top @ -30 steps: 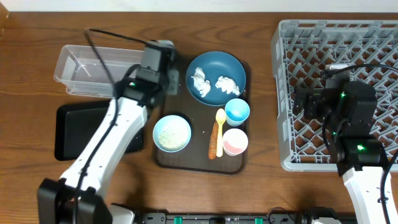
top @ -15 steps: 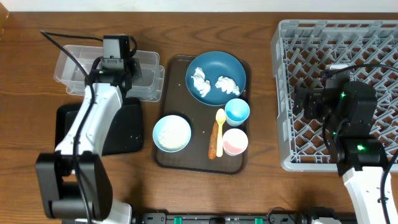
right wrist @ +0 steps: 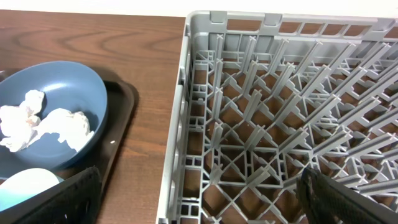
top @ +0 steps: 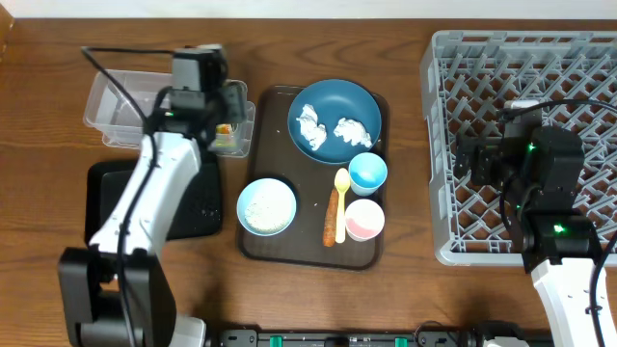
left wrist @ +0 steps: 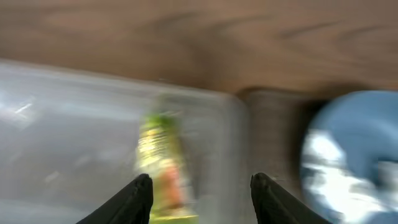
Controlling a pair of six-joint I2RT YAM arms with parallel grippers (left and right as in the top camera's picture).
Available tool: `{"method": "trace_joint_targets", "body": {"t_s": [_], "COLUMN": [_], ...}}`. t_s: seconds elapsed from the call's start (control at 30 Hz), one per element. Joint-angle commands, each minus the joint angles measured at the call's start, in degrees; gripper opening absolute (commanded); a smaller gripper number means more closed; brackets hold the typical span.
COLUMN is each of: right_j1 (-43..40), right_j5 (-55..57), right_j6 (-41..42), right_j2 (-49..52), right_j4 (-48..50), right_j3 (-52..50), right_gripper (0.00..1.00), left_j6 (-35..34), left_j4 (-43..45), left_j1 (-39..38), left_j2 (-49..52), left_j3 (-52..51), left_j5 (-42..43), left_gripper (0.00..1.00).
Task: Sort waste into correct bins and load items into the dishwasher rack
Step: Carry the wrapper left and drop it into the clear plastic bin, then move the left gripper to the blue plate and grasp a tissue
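Observation:
My left gripper point(top: 229, 108) hangs over the right end of the clear tub point(top: 125, 101), jaws apart. The green-yellow snack wrapper point(left wrist: 163, 165) lies blurred in the tub, close to the left finger and not clamped; from above the wrapper point(top: 227, 131) shows at the tub's right end. My right gripper point(right wrist: 199, 199) stands wide open and empty over the left edge of the grey dishwasher rack point(right wrist: 280, 124). On the dark blue plate point(top: 335, 106) lie two crumpled tissues point(top: 308, 123).
A brown tray point(top: 289, 246) carries the plate, a white bowl of rice point(top: 267, 206), a light blue cup point(top: 367, 173), a pink cup point(top: 364, 220), a yellow spoon point(top: 340, 191) and a carrot piece point(top: 333, 222). A black tray point(top: 106, 207) lies under my left arm.
My left arm swung from the tray's edge to above the clear tub. Its jaws went from shut to apart, and the wrapper now lies in the tub. The right arm stayed still.

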Motion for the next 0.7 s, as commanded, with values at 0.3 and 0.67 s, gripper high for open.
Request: {"method": "trace_joint_targets", "body": {"t_s": [0.3, 0.67], "right_j1": [0.9, 0.9], "right_j5": [0.0, 0.1], "right_j6": [-0.4, -0.5], "right_j2": [0.1, 0.1], "right_j4": [-0.2, -1.0], "right_j3": [1.3, 1.3], "right_gripper": [0.99, 0.99], "left_j6": [0.1, 0.1], "left_j4": [8.3, 9.6], "left_j1": [-14.8, -17.1], "left_j2": [5.9, 15.1], "left_j3": [1.1, 1.1], "left_j5": [3.7, 3.7], "left_gripper": [0.54, 0.56]}}
